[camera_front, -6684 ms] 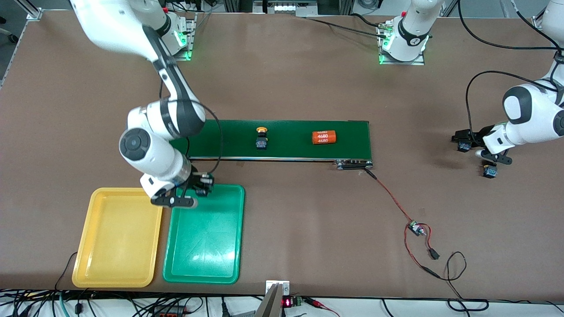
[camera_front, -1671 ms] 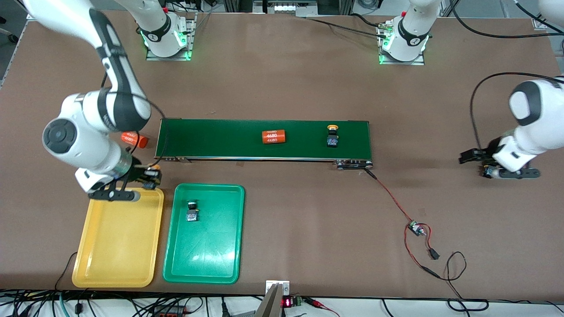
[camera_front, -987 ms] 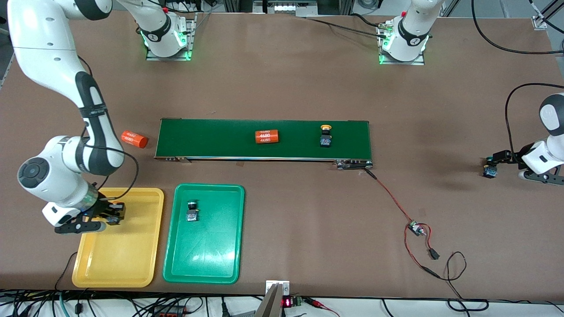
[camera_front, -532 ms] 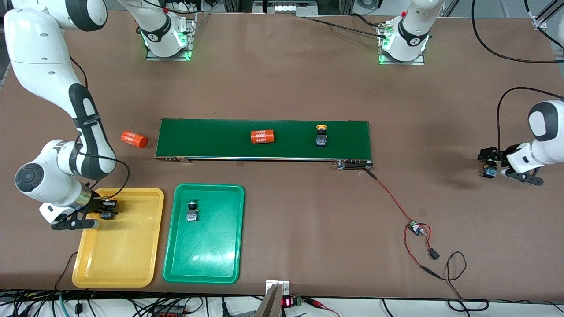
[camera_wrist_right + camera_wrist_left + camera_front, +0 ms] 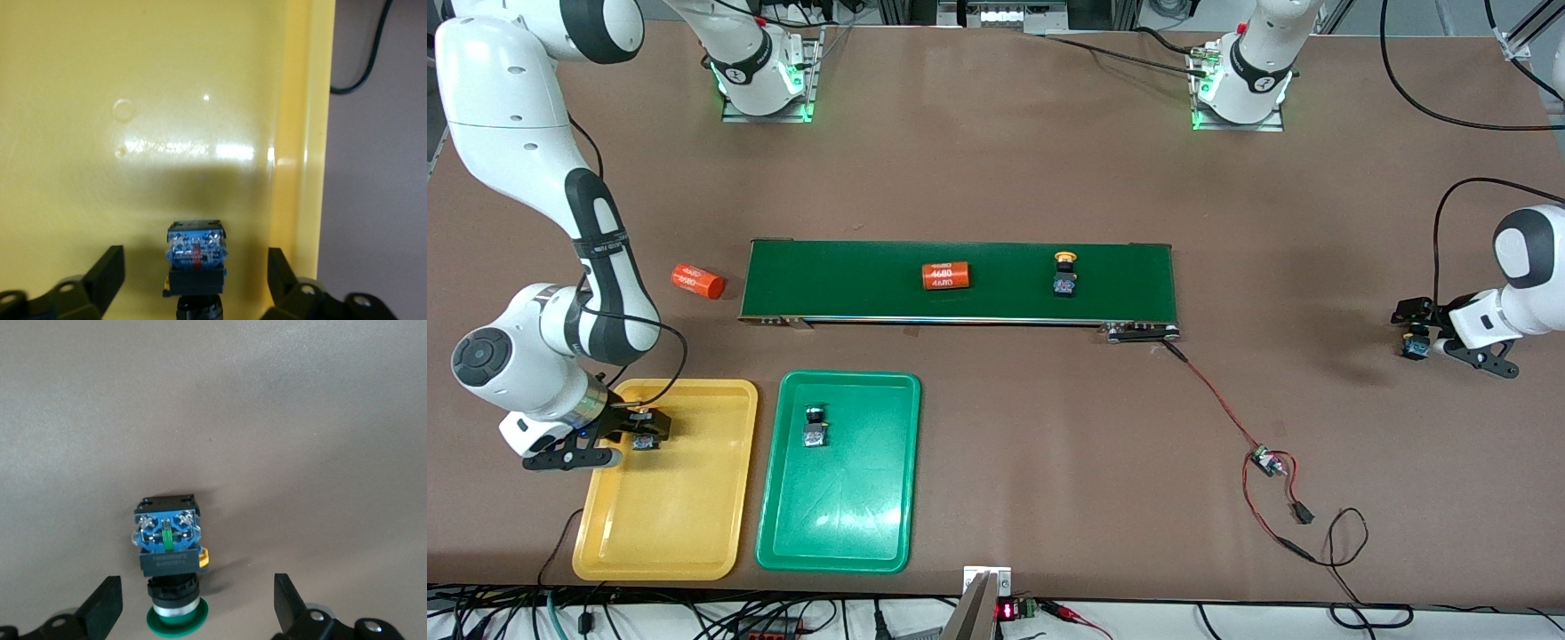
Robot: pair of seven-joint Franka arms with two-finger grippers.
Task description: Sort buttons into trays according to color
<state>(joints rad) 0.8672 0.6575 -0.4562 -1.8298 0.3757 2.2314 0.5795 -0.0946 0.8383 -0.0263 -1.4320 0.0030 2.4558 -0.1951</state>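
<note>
My right gripper (image 5: 193,277) hangs low over the yellow tray (image 5: 167,100), jaws spread wide. Between them a button (image 5: 195,257) lies on the tray floor, its blue terminal block facing me, touching neither jaw. The tray's raised rim runs just beside it, then brown surface (image 5: 380,200) with a dark cable (image 5: 365,63) looping across.

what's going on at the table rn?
Button sorting by color. The right gripper is open over the yellow tray, a button between its fingers. The left gripper is open around a green button on the table. One button lies in the green tray; a yellow one rides the belt.
</note>
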